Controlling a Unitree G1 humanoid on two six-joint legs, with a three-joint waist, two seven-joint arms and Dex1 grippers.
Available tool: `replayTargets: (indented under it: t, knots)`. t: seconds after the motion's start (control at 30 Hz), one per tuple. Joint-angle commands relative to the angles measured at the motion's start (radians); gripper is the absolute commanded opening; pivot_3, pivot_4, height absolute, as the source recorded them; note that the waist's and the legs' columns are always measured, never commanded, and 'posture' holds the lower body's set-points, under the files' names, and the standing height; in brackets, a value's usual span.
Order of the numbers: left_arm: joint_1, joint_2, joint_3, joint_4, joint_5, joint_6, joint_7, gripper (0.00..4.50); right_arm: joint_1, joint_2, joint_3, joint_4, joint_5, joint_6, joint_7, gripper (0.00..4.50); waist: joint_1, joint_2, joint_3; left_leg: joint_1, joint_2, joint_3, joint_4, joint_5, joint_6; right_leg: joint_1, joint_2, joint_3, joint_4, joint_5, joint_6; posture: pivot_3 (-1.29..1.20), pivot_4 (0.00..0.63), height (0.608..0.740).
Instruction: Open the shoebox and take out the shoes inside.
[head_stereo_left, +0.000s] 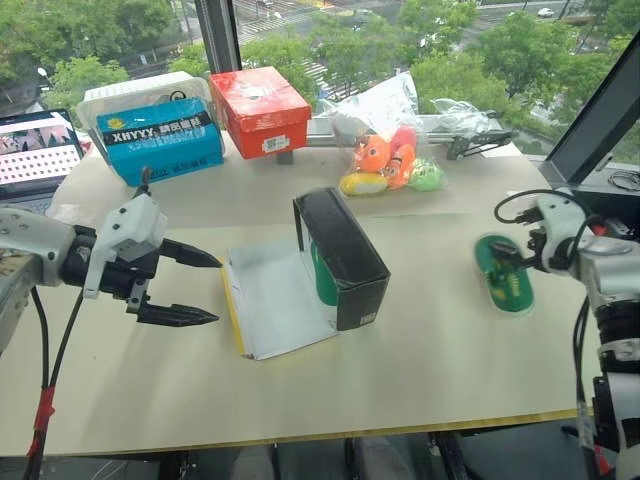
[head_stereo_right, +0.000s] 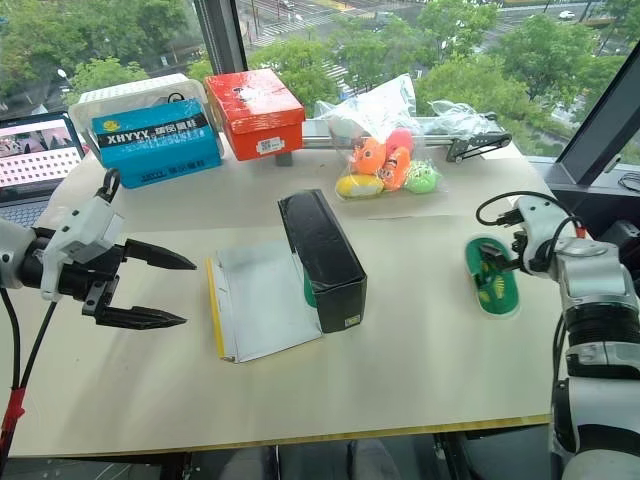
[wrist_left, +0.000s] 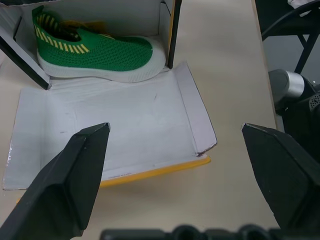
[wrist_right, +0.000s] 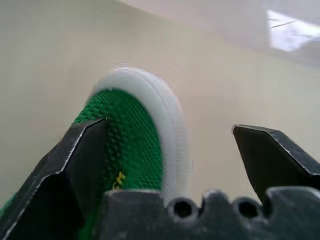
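Beige table (head_stereo_left: 430, 340) is seen spanning the frame, with a blue box (head_stereo_left: 160, 140), a red box (head_stereo_left: 260, 108) and a bag of plush toys (head_stereo_left: 392, 150) ranged along its far edge. Near the middle the shoebox (head_stereo_left: 340, 255) is stood on its side, its lid (head_stereo_left: 275, 300) folded flat on the table toward the left gripper (head_stereo_left: 185, 287), white inside up.

One shoe (wrist_left: 95, 52) is seen in the left wrist view lying inside the box, toe toward the box's open corner. The other shoe (head_stereo_left: 503, 272) is laid on the table well to the right of the box, under the right gripper (wrist_right: 170, 150).

Left gripper is held just left of the lid, fingers spread wide, nothing between them. Right gripper is seen with fingers released and apart; one finger (wrist_right: 82, 160) overlaps the shoe's green knit, and whether it touches cannot be told.

Judgement: one shoe out, one left; task roughly half done.

Risks noted:
- Box stands on a narrow side; a push from the left gripper reaching in could tip or slide it.
- Lid lies between gripper and shoe; a low approach could catch its edge and drag the box.
- Knit upper is soft; a shallow pinch could slip.
- Right finger, if lifted carelessly, could snag the placed shoe and shift it.
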Motion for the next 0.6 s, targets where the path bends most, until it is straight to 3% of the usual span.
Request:
replayTargets:
  t: [0.03, 0.13, 0.27, 0.43, 0.53, 0.6]
  knots:
    - [-0.027, 0.009, 0.011, -0.005, -0.005, -0.001, -0.008, 4.5, -0.079, -0.072, -0.005, -0.031, -0.073, -0.071, -0.016, 4.48, -0.003, 0.001, 0.0, 0.0, 0.0, 0.0, 0.0, 0.0, 0.0, 0.0, 0.0, 0.0, 0.0, 0.0, 0.0, 0.0, 0.15, 0.74]
    - [-0.038, 0.003, -0.004, 0.0, -0.004, -0.004, -0.015, 4.5, -0.125, -0.067, -0.034, -0.146, -0.015, -0.034, 0.067, 4.48, -0.007, 0.001, 0.001, 0.001, 0.0, 0.0, 0.0, 0.0, 0.0, 0.0, 0.0, 0.001, 0.0, 0.0, 0.0, 0.0, 0.15, 0.74]
    - [-0.074, -0.018, -0.016, 0.023, -0.009, -0.002, -0.017, 4.5, -0.073, -0.082, -0.015, -0.501, 0.152, 0.099, 0.325, 4.48, -0.006, 0.001, 0.001, 0.001, 0.0, 0.0, 0.0, 0.0, 0.0, 0.0, 0.001, 0.001, 0.001, 0.0, 0.0, 0.0, 0.15, 0.74]
    - [-0.13, -0.053, -0.022, 0.075, -0.008, -0.003, -0.008, 4.5, -0.046, -0.076, 0.0, -0.818, 0.323, 0.226, 0.478, 4.48, 0.015, 0.001, 0.001, 0.0, 0.0, 0.0, 0.001, 0.0, 0.0, 0.0, 0.0, 0.0, 0.001, 0.0, 0.0, 0.0, 0.15, 0.74]
    - [-0.16, -0.079, -0.004, 0.093, -0.021, 0.006, 0.014, 4.5, -0.076, -0.026, 0.026, -0.892, 0.385, 0.296, 0.482, 3.78, 0.028, 0.001, 0.001, 0.0, 0.0, 0.0, 0.001, 0.0, 0.0, 0.0, 0.0, 0.0, 0.001, 0.0, 0.0, 0.0, 0.15, 0.74]
    - [-0.172, -0.09, 0.007, 0.098, -0.027, 0.013, 0.029, 4.5, -0.085, 0.0, 0.065, -0.908, 0.38, 0.296, 0.485, 2.96, 0.03, 0.001, 0.001, 0.0, 0.0, 0.0, 0.002, 0.0, 0.0, 0.0, 0.0, 0.0, 0.001, 0.0, 0.0, 0.0, 0.15, 0.74]
